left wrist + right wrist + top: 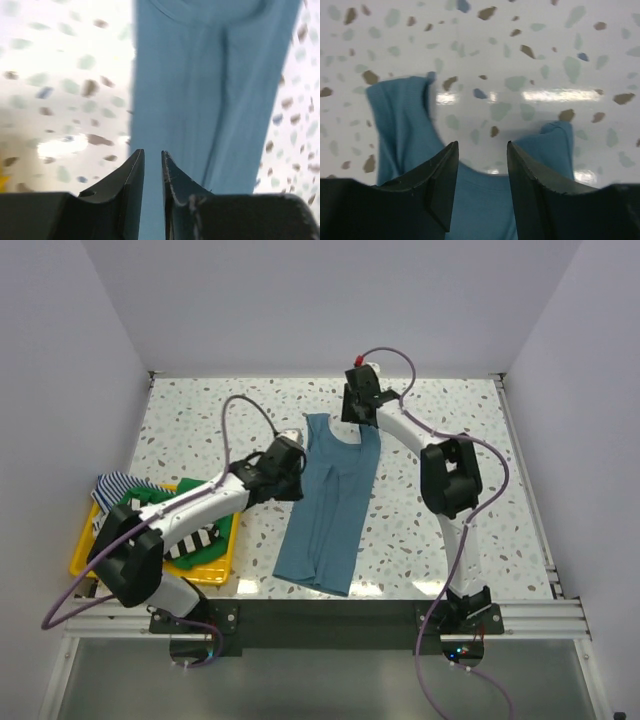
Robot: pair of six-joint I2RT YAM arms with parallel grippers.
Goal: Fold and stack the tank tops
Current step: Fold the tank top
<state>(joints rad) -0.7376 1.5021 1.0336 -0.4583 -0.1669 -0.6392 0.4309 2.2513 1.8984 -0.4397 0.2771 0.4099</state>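
Note:
A plain teal-blue tank top (330, 510) lies flat and lengthwise in the middle of the speckled table, straps at the far end. My left gripper (297, 472) hovers over its left edge about halfway along. In the left wrist view the left gripper (153, 151) stands open by a narrow gap, teal cloth (200, 90) showing below and nothing pinched. My right gripper (358, 420) is at the neckline. In the right wrist view the right gripper (482, 144) is open above the scooped neck (485, 210), one strap (400, 110) on the left and the other strap (560, 142) on the right.
A yellow tray (80, 558) at the near left holds bunched tops: a black-and-white striped one (195, 540), a green one (135, 498) and a thin blue-striped one (115, 485). White walls close in the table on three sides. A metal rail (525, 480) runs along the right edge.

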